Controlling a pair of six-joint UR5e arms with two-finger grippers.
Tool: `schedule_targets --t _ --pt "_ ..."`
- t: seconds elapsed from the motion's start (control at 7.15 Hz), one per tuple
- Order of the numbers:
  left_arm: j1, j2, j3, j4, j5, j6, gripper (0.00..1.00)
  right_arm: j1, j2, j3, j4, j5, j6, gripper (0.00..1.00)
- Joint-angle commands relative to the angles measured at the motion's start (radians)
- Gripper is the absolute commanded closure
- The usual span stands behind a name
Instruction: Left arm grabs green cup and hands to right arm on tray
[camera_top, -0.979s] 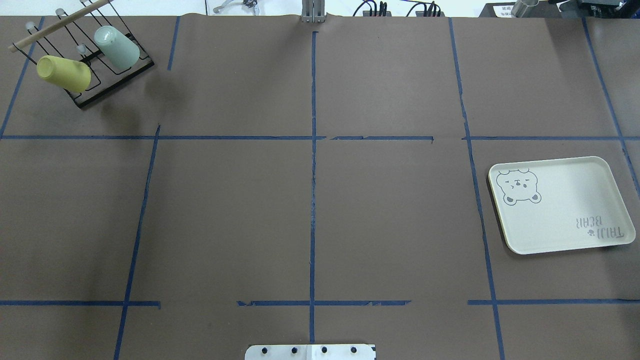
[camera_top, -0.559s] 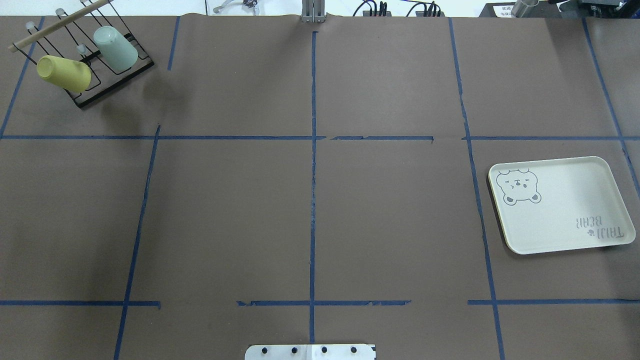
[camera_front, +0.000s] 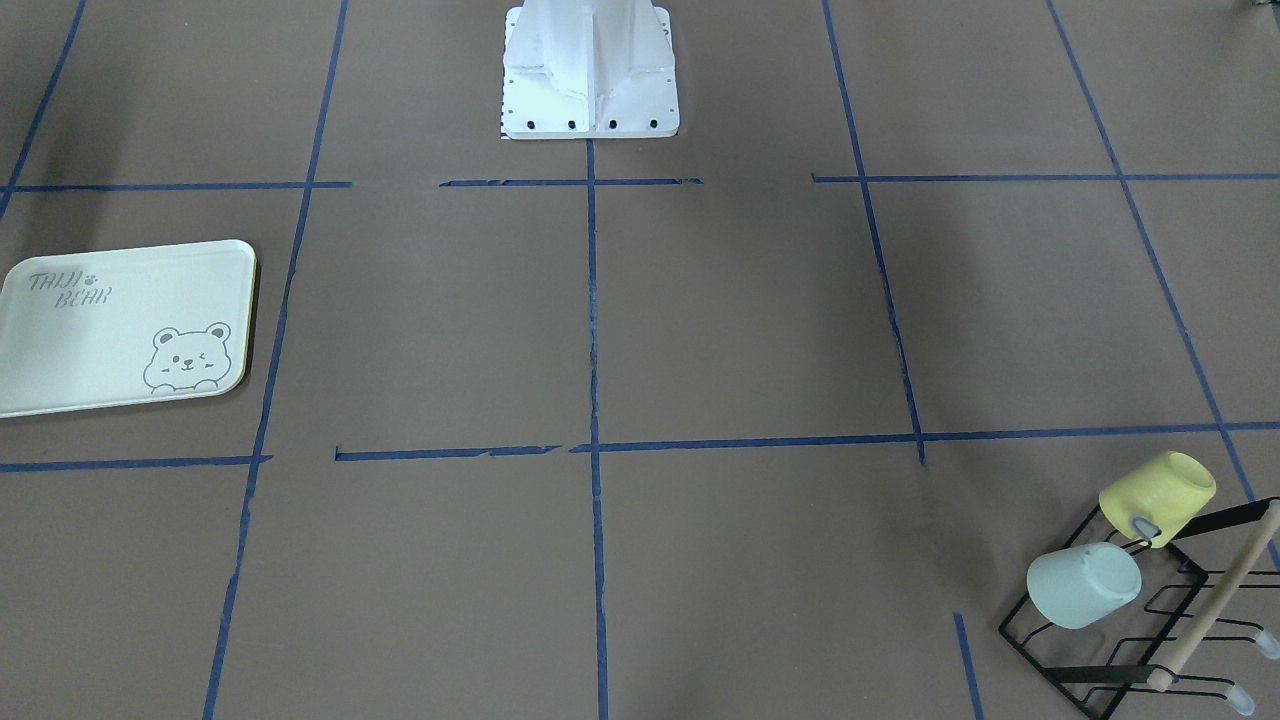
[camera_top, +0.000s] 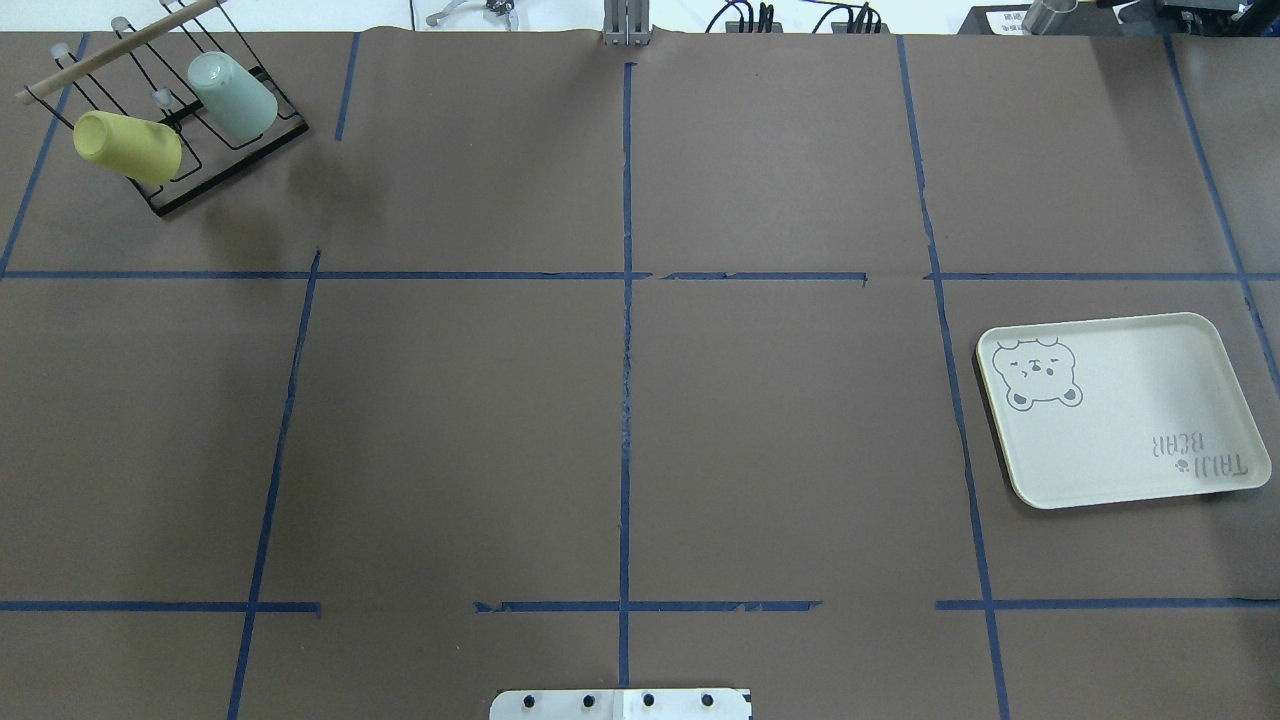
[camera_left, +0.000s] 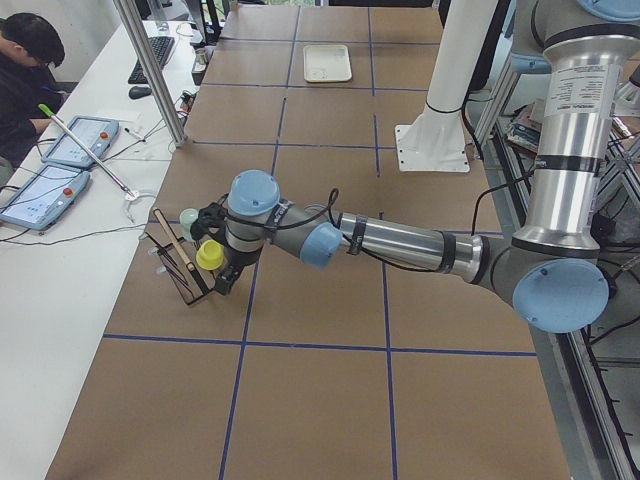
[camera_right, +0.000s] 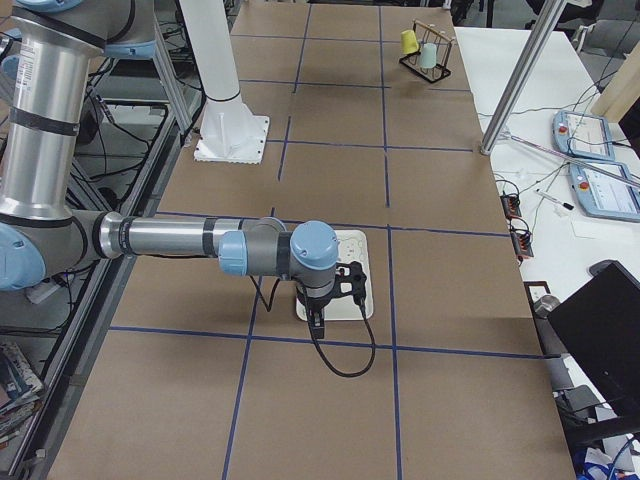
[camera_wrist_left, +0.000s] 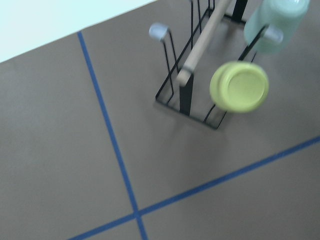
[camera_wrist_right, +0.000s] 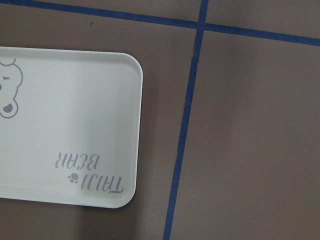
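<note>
The green cup (camera_top: 232, 95) hangs mouth-down on a peg of a black wire rack (camera_top: 228, 172) at the table's far left corner, beside a yellow cup (camera_top: 128, 147). The left wrist view shows the green cup (camera_wrist_left: 274, 22) at the top right and the yellow cup (camera_wrist_left: 239, 86) below it. The tray (camera_top: 1120, 410) lies empty at the right. My left gripper (camera_left: 226, 278) hovers over the rack; it is open. My right gripper (camera_right: 318, 318) hangs over the tray (camera_right: 352, 243); it is open too.
A wooden rod (camera_top: 115, 48) lies across the rack's top. The robot's white base (camera_front: 590, 70) stands at the table's near middle edge. Blue tape lines (camera_top: 626, 400) divide the brown table cover. An operator (camera_left: 25, 60) sits at a side desk.
The cups, rack and tray have not moved. My left gripper has moved, and the faint shadow on the table beside the rack has shifted a little.
</note>
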Motion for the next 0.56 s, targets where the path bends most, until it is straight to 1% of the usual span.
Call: schedule_targets --t 0.0,0.14,0.28,0.42 --pt "0.168 -0.139 0.020 0.010 0.014 -0.148 0.00 0.000 0.000 0.000 0.000 0.000 0.000 0.00" --pt "0.183 -0.230 0.097 0.012 0.016 -0.190 0.00 0.000 0.000 0.000 0.000 0.000 0.000 0.00" --pt "0.187 -0.311 0.201 0.007 0.024 -0.225 0.00 0.000 0.000 0.000 0.000 0.000 0.000 0.00" --pt "0.206 -0.363 0.289 -0.005 0.086 -0.233 0.00 0.000 0.000 0.000 0.000 0.000 0.000 0.00"
